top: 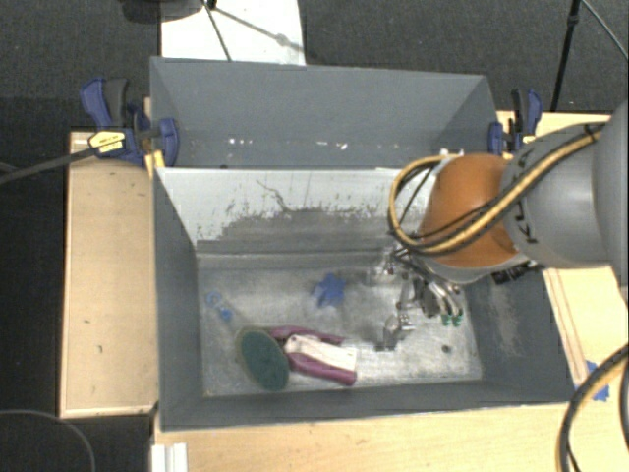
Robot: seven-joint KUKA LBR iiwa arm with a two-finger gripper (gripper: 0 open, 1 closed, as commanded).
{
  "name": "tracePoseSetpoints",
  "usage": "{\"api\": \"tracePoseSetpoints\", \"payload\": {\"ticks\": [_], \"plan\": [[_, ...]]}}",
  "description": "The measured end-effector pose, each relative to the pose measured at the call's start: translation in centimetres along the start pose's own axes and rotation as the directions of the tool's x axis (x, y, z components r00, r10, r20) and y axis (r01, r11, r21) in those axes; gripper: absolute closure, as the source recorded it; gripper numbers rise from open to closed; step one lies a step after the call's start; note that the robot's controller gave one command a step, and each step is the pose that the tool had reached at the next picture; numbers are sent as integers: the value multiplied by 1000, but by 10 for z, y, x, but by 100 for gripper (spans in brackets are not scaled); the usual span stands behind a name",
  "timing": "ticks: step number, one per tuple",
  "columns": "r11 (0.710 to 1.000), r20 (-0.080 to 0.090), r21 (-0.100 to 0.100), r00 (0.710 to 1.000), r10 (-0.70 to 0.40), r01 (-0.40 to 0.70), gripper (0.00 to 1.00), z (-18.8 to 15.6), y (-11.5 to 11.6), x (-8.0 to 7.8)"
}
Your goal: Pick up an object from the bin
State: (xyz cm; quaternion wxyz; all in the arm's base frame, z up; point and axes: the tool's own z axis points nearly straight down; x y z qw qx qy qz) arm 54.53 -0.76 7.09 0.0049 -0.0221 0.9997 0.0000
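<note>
Gripper [395,330] sits low over bare bin floor, right of centre, near the front wall. Its open-or-closed state cannot be told; the metal parts blur together under the orange wrist cover [470,212]. The grey bin [314,116] has few items. Nearest is a purple-and-white elongated object [319,356], lying flat just left of the gripper, apart from it. A dark green round pad [263,359] touches its left end. A small blue piece [329,289] lies further back, mid-floor.

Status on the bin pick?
Gripper over bare bin floor, right side. Nearest: small blue piece, purple-and-white thing beside green disc. Nothing in the way.
</note>
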Motion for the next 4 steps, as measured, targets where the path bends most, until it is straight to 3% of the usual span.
{"api": "tracePoseSetpoints", "payload": {"ticks": [1,2,4], "plan": [[999,1,-2,999,-37,37,0,-3,67,-49],[999,7,-1,999,-35,35,100,-5,64,-51],[999,3,-1,999,-51,51,100,-180,49,-47]]}}
